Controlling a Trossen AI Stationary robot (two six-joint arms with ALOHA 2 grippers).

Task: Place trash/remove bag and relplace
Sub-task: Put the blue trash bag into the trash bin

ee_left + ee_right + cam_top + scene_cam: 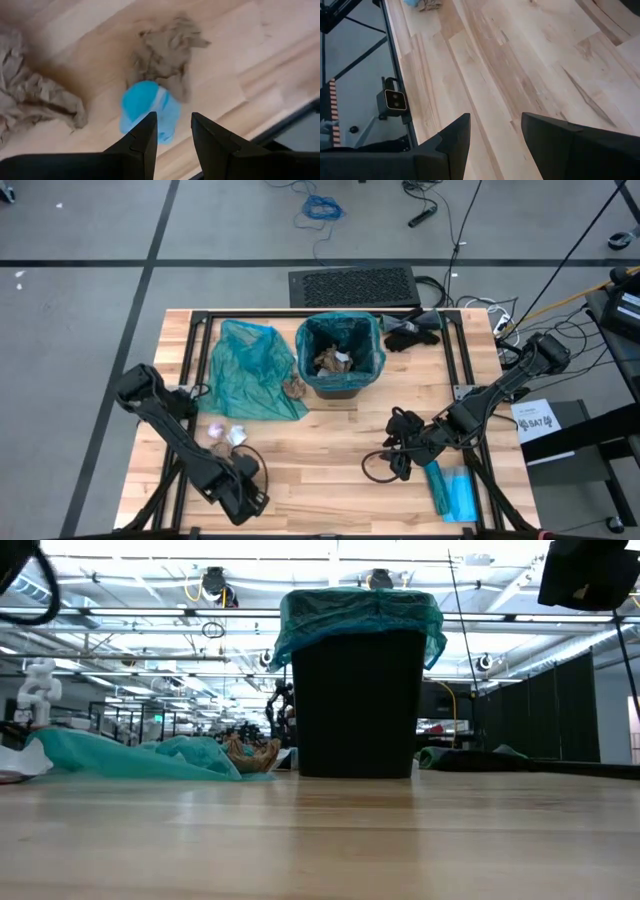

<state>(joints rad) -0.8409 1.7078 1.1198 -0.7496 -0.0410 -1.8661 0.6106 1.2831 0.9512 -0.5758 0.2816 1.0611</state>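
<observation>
The black bin stands at the table's far middle, lined with a teal bag, with paper wads inside. A spare teal bag lies spread to its left, and a brown wad rests at that bag's edge. More wads lie near the left front. My left gripper is open just above a pale-blue wad, with brown wads beside it. My right gripper is open over bare wood at the right front.
A black glove-like cloth lies right of the bin. A flat blue packet lies at the near right. Black frame rails run along the table's edges. The low camera sits at the near edge. Bare wood spans the middle front.
</observation>
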